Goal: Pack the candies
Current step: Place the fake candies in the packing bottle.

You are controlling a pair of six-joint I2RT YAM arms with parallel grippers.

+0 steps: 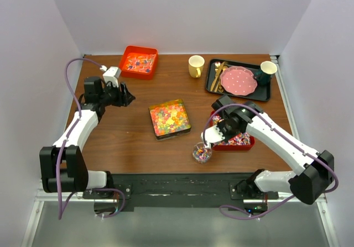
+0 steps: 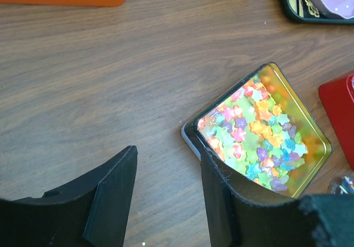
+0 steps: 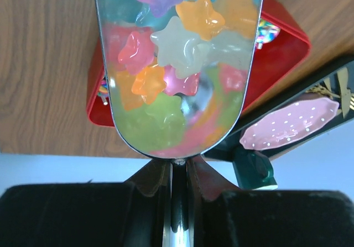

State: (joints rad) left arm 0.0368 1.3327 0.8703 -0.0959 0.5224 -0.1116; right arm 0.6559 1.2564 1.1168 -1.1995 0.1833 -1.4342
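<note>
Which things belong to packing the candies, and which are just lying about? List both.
Job: gold tin of star gummies, orange tray of candies, red tray of wrapped candies, glass jar, full scoop in right gripper.
Lying about: yellow mug, black tray, pink dotted plate, gold cutlery, cup.

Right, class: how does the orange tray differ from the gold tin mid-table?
The orange tray is matt orange; the gold tin is shiny metal. The tray lies roughly square to the far edge of the table; the tin lies turned askew. The tray's sweets look orange-red and blue; the tin's are many-coloured stars. Both are shallow, open and hold sweets.
</note>
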